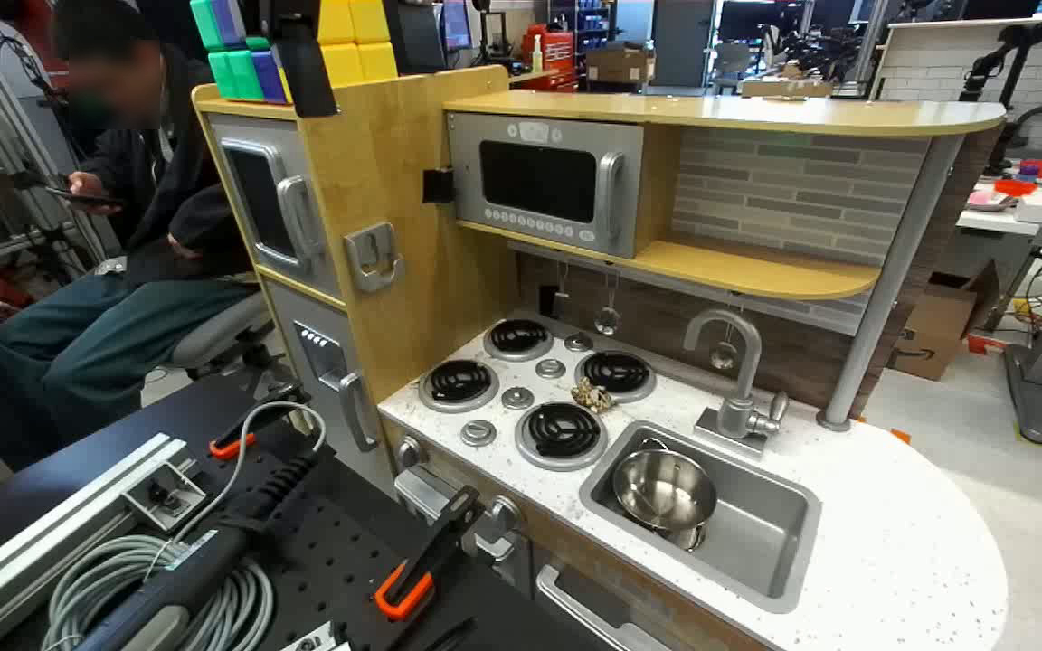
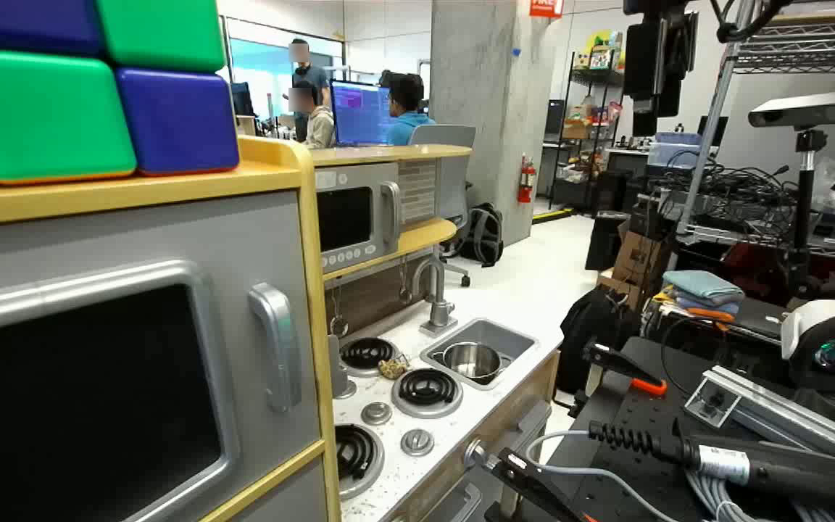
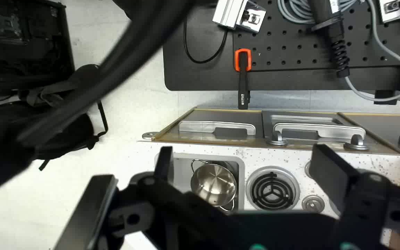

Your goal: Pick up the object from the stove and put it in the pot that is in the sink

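Black gripper (image 3: 245, 158) had its jaws spread wide. In an exterior view the steel pot (image 1: 664, 491) sat in the left end of the sink (image 1: 761, 529), and this crumpled brownish thingy (image 1: 591, 396) lay on the stove (image 1: 543, 394) between the two right burners (image 1: 562, 432).

You can see a white stove (image 1: 550, 391) with four round black burners (image 1: 562, 436). A small, crinkly, tan-and-brown thing (image 1: 592, 395) lies on it, between the two burners closest to the sink (image 1: 761, 533). Your round, shiny steel pot (image 1: 664, 491) sits in that grey, box-shaped sink, open side up, at the end near the stove.
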